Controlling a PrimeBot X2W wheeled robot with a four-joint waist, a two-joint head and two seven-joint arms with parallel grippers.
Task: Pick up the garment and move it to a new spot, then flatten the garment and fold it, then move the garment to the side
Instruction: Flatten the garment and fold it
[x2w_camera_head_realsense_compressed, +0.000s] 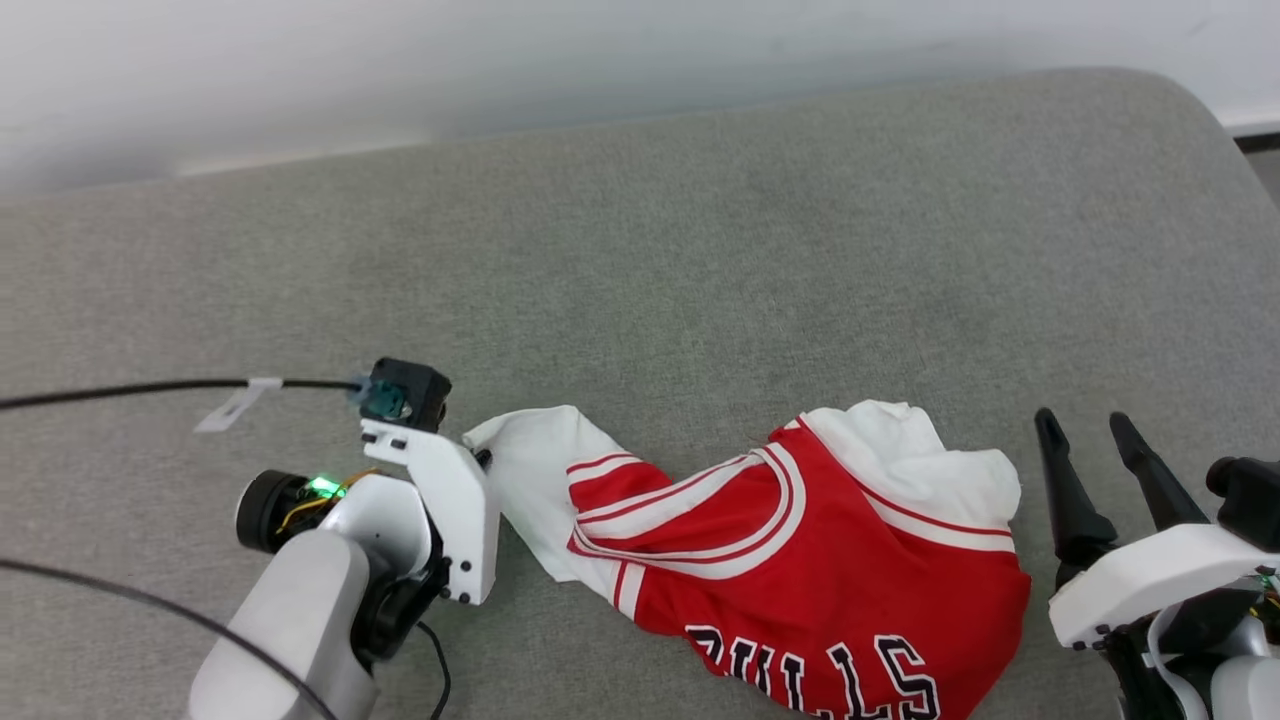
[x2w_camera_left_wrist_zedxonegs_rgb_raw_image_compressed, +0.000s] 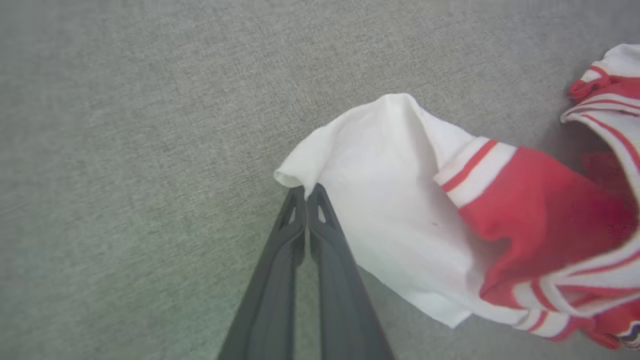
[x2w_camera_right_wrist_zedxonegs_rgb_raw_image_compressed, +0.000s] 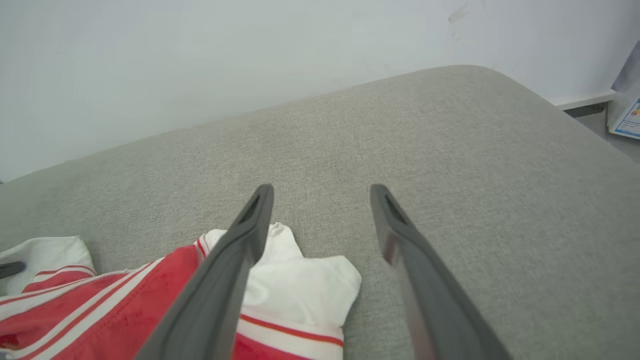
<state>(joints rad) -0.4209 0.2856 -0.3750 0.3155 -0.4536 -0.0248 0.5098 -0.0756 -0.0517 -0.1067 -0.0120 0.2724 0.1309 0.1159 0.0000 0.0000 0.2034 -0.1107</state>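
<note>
Pinching the garment's corner are closed left jaws.

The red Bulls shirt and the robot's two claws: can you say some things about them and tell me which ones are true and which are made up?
1. The jersey lies flat and smooth. False: it is crumpled and bunched.
2. The left gripper is closed at the jersey's white corner. True.
3. The right gripper is holding the jersey. False: it is open beside the jersey and holds nothing.
4. The jersey lies on a grey cushion. True.
</note>
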